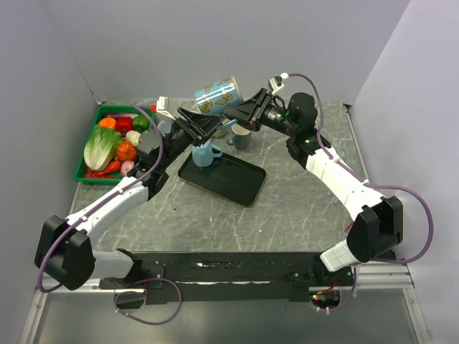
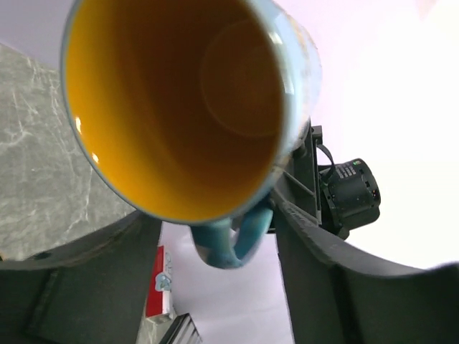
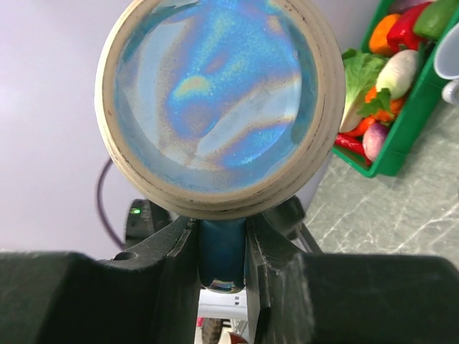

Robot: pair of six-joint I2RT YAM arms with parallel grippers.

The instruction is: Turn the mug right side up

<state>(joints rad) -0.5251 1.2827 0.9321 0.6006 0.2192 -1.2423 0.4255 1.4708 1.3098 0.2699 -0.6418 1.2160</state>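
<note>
Mug (image 1: 217,95) aloft over the far half of the marble table (image 1: 301,215), tipped on its side. Mouth turned toward the left arm, glazed base (image 3: 215,93) toward the right wrist camera. Clamped by its blue handle (image 3: 222,254) between the closed-in fingers of the right gripper (image 1: 235,113), handle hanging below the body. Orange inside (image 2: 172,107) filling the left wrist view. Left gripper (image 1: 204,127) just under the mouth end, jaws parted wide, one finger (image 2: 93,279) to each side of the rim's lower part; contact with the mug impossible to tell. Below, black tray (image 1: 237,185) with a small blue cup (image 1: 204,153) upright at its far corner. Grey cup (image 1: 241,138) just beyond the tray. Green crate (image 1: 80,170) of vegetables at far left.
</note>
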